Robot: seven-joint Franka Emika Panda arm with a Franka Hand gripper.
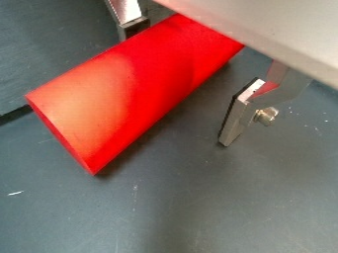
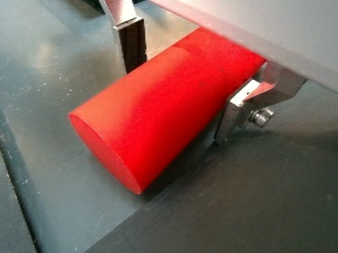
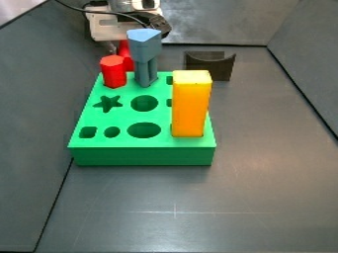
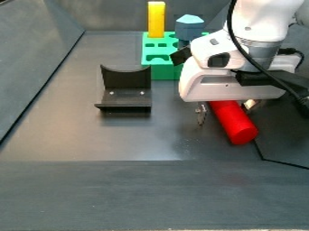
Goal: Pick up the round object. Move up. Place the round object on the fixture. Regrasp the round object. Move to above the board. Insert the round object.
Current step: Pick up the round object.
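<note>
On the dark floor, beside the fixture [image 4: 125, 87], we see the peg [image 4: 234, 121] lying on its side, its round flat end facing the camera in both wrist views. Low over it hangs the gripper [image 2: 185, 84], its white body covering the peg's far end in a side view. We note one finger [image 1: 247, 111] standing just beside the peg's flank, and the opposite finger [image 2: 128, 42] beyond the other flank; the jaws straddle the peg, still open, and the pads do not yet press on it.

Well apart from the peg stands the board [image 3: 142, 128], a green block with star, round and square holes in its top. On it we find an orange block [image 3: 192, 103] upright at one corner, a blue-grey prism [image 3: 142, 56] upright toward the back, and a short red hex peg [image 3: 114, 70] next to the prism. Behind the board, in that side view, the fixture's notched top shows.
</note>
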